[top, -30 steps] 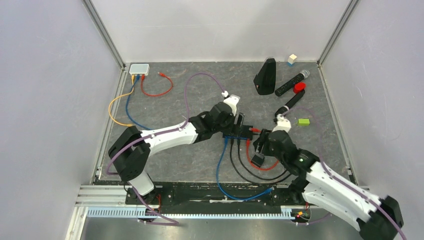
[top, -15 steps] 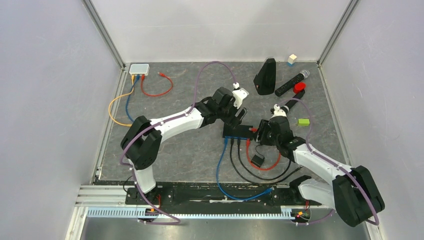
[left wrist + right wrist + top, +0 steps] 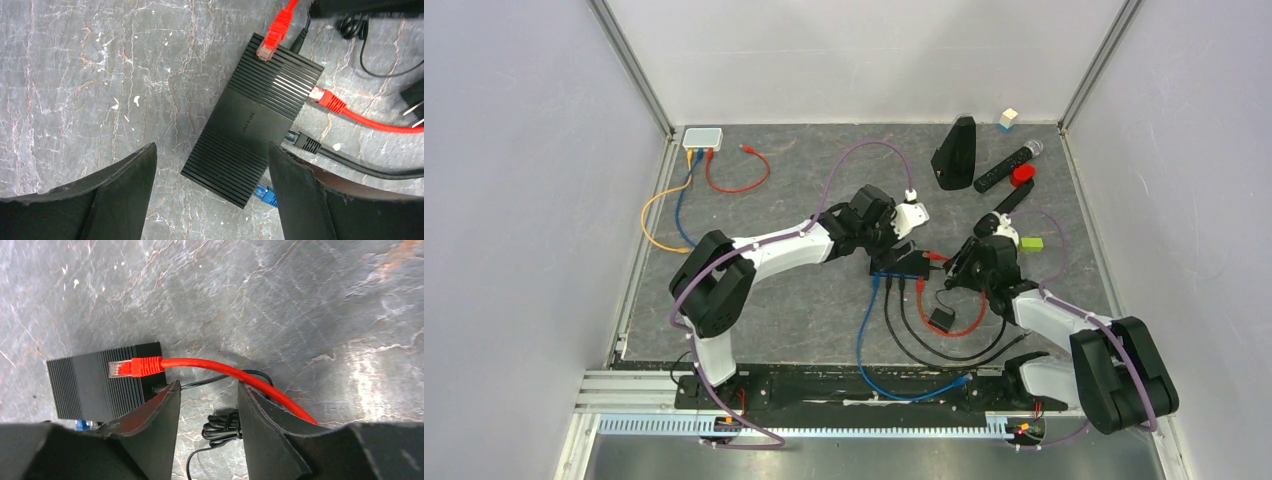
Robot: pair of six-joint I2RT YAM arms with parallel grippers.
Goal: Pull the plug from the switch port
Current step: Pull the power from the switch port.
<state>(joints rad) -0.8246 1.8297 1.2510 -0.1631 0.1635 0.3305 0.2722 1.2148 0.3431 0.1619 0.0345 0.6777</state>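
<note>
My left claw (image 3: 211,150) hangs spread wide over the black switch (image 3: 255,125). My right claw (image 3: 207,385) is half spread, pinching nothing; the red plug (image 3: 135,366) lies at its eleven o'clock.

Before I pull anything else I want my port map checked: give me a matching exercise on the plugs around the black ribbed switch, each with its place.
Things, as seen in the left wrist view:
1 upper red plug
2 lower red plug
3 black plug
4 blue plug

Places on the black ribbed switch:
A middle of the port side
B in no port, over a top corner
C port side, end farthest from the loose plug
D port side, nearest the loose plug

Pairs: 1-B; 2-D; 3-A; 4-C
</note>
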